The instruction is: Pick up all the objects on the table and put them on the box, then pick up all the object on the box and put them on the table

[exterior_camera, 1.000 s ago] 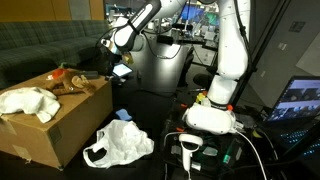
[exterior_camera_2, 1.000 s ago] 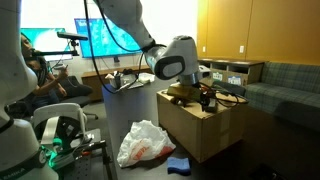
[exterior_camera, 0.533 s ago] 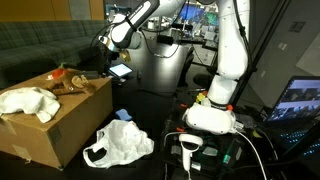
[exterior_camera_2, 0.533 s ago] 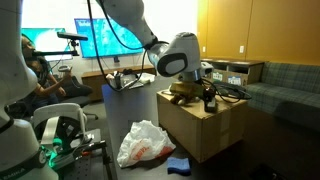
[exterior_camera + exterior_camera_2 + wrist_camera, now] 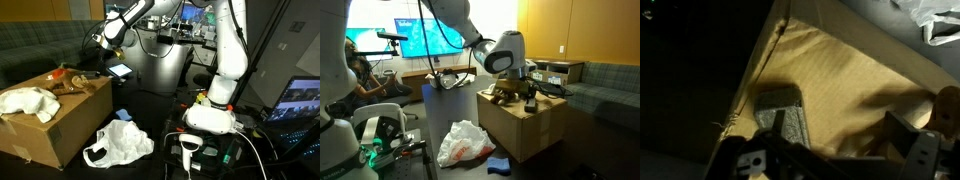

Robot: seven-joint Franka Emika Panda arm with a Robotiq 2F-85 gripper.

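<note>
A cardboard box (image 5: 62, 128) stands on the table and also shows in the other exterior view (image 5: 520, 132). On its top lie a white crumpled cloth (image 5: 28, 102) and a brown object (image 5: 68, 82). My gripper (image 5: 101, 44) hangs over the box's far end, above the top surface (image 5: 528, 96). In the wrist view the gripper (image 5: 837, 126) is open with bare cardboard between the fingers. A grey pad (image 5: 780, 110) lies on the box by the left finger, and the brown object (image 5: 946, 105) shows at the right edge.
A white plastic bag (image 5: 122, 143) lies on the table beside the box, as the other exterior view shows (image 5: 465, 142). A small blue object (image 5: 122, 114) lies near it. A grey tabletop extends behind. The robot base (image 5: 212, 115) is close by.
My gripper has moved farther over the box top and a little higher. The things on the box and the table have not moved.
</note>
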